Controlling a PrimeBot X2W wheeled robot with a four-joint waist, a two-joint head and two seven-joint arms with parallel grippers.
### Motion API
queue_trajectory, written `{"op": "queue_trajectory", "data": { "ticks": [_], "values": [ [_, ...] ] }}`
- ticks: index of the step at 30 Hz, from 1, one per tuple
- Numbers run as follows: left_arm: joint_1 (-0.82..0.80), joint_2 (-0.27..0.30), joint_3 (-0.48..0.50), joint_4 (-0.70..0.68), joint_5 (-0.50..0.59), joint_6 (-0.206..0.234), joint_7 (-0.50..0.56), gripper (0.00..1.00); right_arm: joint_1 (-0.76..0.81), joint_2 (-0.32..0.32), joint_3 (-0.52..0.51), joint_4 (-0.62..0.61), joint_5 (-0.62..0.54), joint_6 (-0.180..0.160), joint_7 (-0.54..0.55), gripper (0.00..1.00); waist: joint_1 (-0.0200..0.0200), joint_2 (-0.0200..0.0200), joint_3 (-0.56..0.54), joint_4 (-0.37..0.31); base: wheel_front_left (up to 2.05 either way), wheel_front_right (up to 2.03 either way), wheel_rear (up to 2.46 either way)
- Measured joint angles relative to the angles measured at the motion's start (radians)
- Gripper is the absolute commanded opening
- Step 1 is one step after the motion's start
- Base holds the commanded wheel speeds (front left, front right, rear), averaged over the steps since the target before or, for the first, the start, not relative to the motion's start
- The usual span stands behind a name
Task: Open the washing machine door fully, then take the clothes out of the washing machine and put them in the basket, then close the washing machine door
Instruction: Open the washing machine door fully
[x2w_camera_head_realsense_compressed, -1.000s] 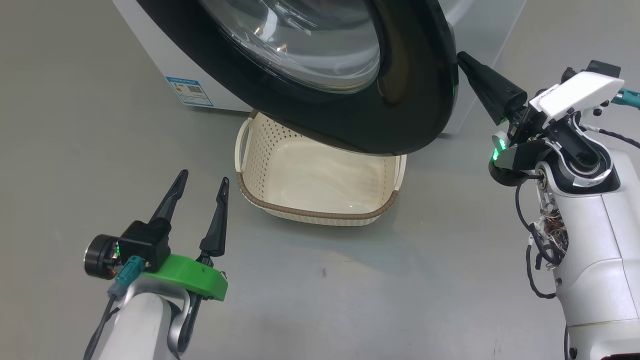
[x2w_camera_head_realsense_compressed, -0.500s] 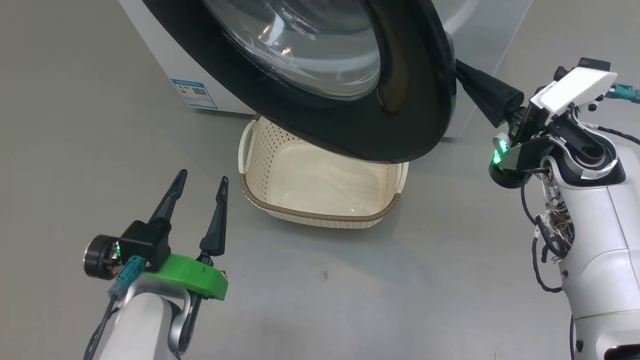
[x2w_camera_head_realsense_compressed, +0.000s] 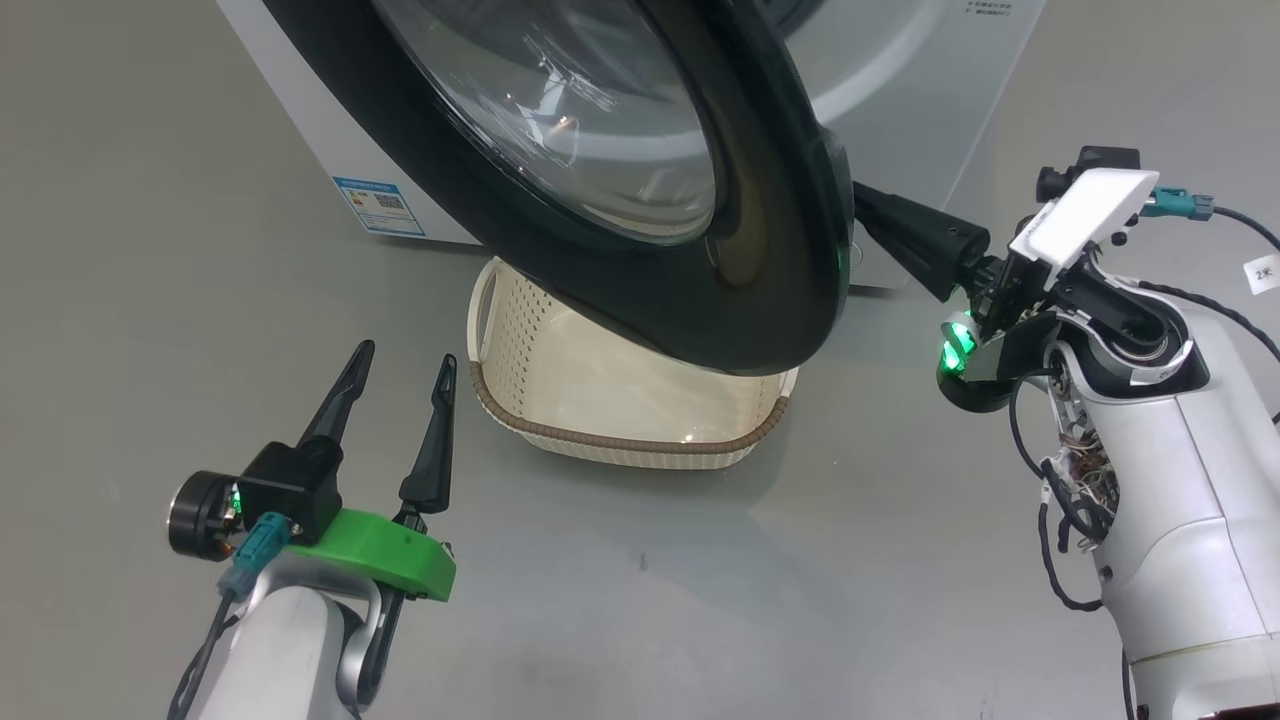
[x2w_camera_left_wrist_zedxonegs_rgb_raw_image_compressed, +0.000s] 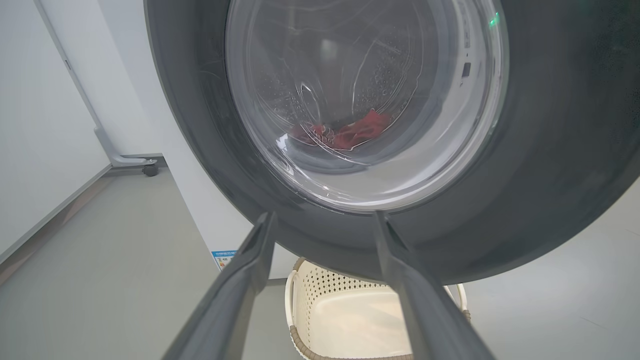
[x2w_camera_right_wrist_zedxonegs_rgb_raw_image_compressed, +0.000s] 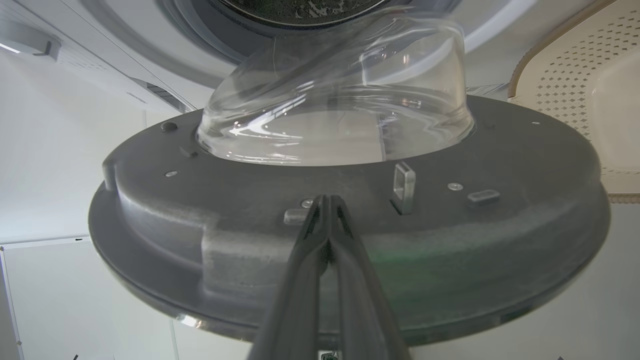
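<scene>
Since a second ago the door (x2w_camera_head_realsense_compressed: 780, 280) has swung wider, because my right jaws, pressed together, push on its inner side near the latch; I judge it is not yet fully open, so the red clothes (x2w_camera_left_wrist_zedxonegs_rgb_raw_image_compressed: 350, 134) are in the drum, seen through the glass. My left jaws are spread and hold nothing, left of the basket (x2w_camera_head_realsense_compressed: 620, 440), which stands empty on the floor under the door. I count one machine (x2w_camera_head_realsense_compressed: 900, 90), one door, one basket and one heap of clothes, whose pieces I cannot count.
</scene>
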Motion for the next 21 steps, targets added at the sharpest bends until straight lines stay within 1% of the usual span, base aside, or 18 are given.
{"op": "queue_trajectory", "data": {
  "ticks": [6,15,21],
  "values": [
    [0.001,0.000,0.001,0.009,0.001,0.001,0.000,1.00,0.035,0.010,0.031,-0.002,0.017,0.017,0.037,0.00,0.0000,0.0000,-0.017,-0.005,0.00,0.00,0.00],
    [0.007,0.000,0.001,0.014,0.001,0.001,0.000,1.00,0.073,0.018,0.091,-0.026,0.026,0.018,0.088,0.00,0.0000,0.0000,-0.042,-0.011,0.00,0.00,0.00],
    [0.012,0.000,-0.005,0.019,0.001,0.001,0.000,1.00,0.095,0.020,0.130,-0.041,0.037,0.028,0.120,0.00,0.0000,0.0000,-0.055,-0.007,0.00,0.00,0.00]
  ]
}}
